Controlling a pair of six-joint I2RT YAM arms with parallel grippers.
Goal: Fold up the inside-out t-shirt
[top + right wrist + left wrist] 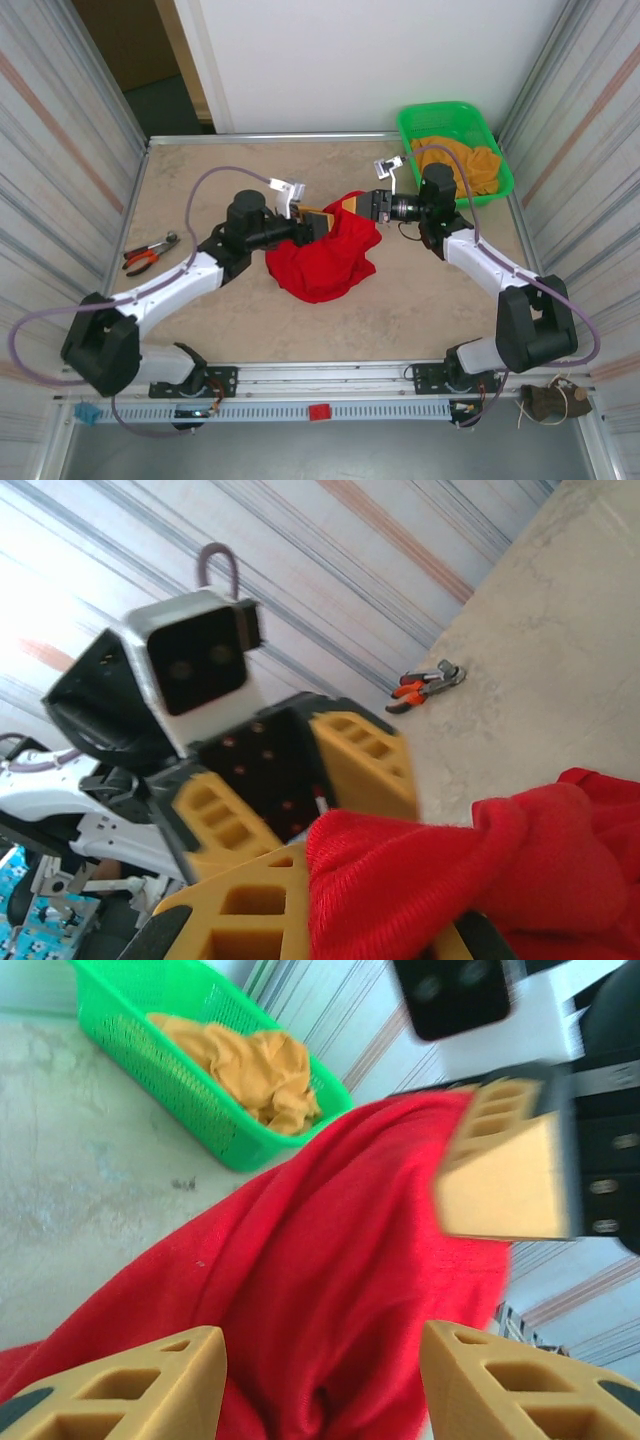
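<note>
The inside-out t-shirt is a bright red bunched heap at the table's middle. My right gripper holds its far edge lifted; in the right wrist view this gripper is shut on a thick red fold of the t-shirt. My left gripper faces it from the left, close by. In the left wrist view the left gripper stands open, its tan fingers apart with the draped t-shirt lying between and beyond them, not clamped.
A green basket holding an orange-yellow cloth stands at the far right corner. Orange-handled pliers lie near the left edge. Corrugated walls close both sides. Bare table lies in front of the shirt.
</note>
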